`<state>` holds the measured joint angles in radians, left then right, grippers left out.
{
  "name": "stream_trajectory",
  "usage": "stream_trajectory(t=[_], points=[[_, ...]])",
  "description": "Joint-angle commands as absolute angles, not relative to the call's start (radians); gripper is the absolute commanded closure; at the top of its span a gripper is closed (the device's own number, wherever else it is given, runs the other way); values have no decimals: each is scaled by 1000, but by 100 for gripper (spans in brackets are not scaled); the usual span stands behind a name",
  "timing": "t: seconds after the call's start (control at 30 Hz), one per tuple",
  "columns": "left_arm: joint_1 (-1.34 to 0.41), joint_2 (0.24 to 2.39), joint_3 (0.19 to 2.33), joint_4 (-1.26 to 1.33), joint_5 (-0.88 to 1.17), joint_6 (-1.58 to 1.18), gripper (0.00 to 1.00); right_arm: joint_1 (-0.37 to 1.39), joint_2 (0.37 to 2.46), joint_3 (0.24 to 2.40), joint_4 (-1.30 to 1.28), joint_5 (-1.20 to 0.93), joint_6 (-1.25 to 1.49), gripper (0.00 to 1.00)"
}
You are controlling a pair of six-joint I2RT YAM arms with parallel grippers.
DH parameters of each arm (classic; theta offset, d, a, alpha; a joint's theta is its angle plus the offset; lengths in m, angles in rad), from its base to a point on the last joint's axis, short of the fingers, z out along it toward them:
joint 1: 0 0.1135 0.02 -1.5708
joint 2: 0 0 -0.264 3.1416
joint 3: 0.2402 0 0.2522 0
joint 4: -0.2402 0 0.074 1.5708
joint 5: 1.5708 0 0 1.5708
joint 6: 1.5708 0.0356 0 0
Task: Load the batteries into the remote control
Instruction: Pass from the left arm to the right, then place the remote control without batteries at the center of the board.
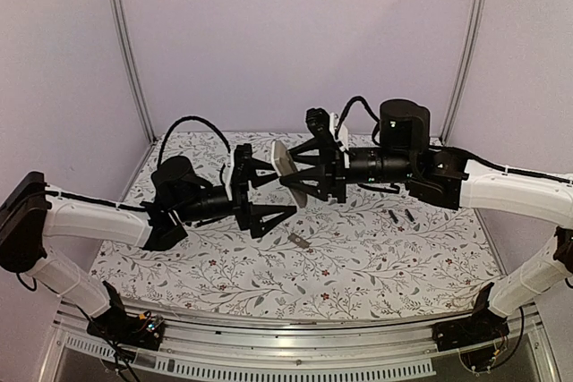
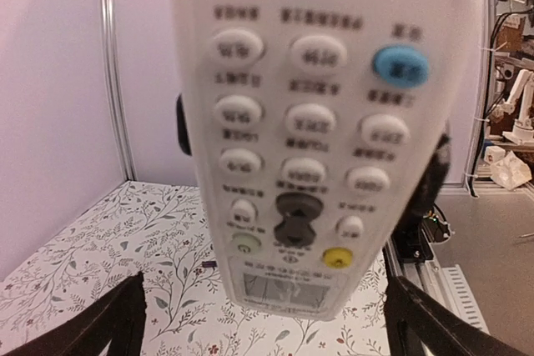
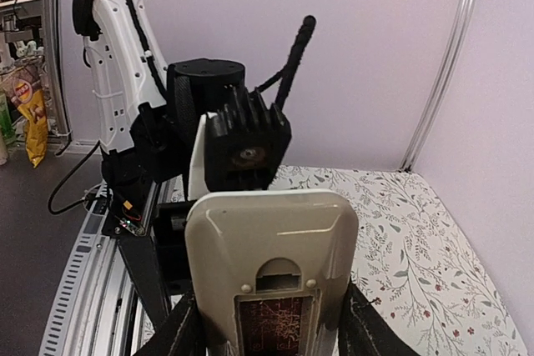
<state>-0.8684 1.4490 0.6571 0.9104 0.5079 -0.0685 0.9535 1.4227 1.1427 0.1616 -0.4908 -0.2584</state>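
From the overhead camera I see the remote control (image 1: 288, 172) held up off the bench (image 1: 403, 257), in mid-air between my two arms, roughly over the middle of the floral cloth (image 1: 224, 266). My right end effector (image 1: 300, 172) reaches in from 3 o'clock and is clamped on the remote, one finger on each long edge. Its wrist camera looks at the remote's back, where the battery compartment (image 3: 271, 310) stands open with a reddish-brown interior; I cannot tell whether anything sits inside it. My left end effector (image 1: 279, 192) comes in from 9 o'clock with its jaws spread wide. On the left wrist camera the two black fingers (image 2: 117, 323) stand well apart at either side, clear of the remote, and the button face fills the view: rows of white keys, one blue key (image 2: 400, 66) at about 1 o'clock and a yellow one (image 2: 337, 257) low down beside the small display (image 2: 284, 289). The key labels are too blurred to read. Two batteries (image 1: 394, 217), slim dark cylinders, lie on the cloth just beside each other at about 4 o'clock from the remote, below the right forearm and untouched by either arm. A small flat grey piece (image 1: 300, 240) lies on the cloth at 6 o'clock from the remote; I cannot tell what it is.
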Motion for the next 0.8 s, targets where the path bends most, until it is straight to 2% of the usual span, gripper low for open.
stream_trajectory(t=[0.0,0.1,0.23,0.4,0.77], points=[[-840,1351,609,840,446,-60,0,923,1394,1190,-82,-325,-294,100],[-820,1276,563,817,359,-47,0,917,1418,1186,-258,-228,-337,100],[-805,1225,540,771,91,-60,0,931,1518,1164,-402,-196,-341,97],[-761,1222,513,748,-115,-125,0,1051,1676,1146,-509,-80,-459,94],[-717,1230,499,725,-149,-151,0,1083,1964,1289,-698,-16,-484,91]])
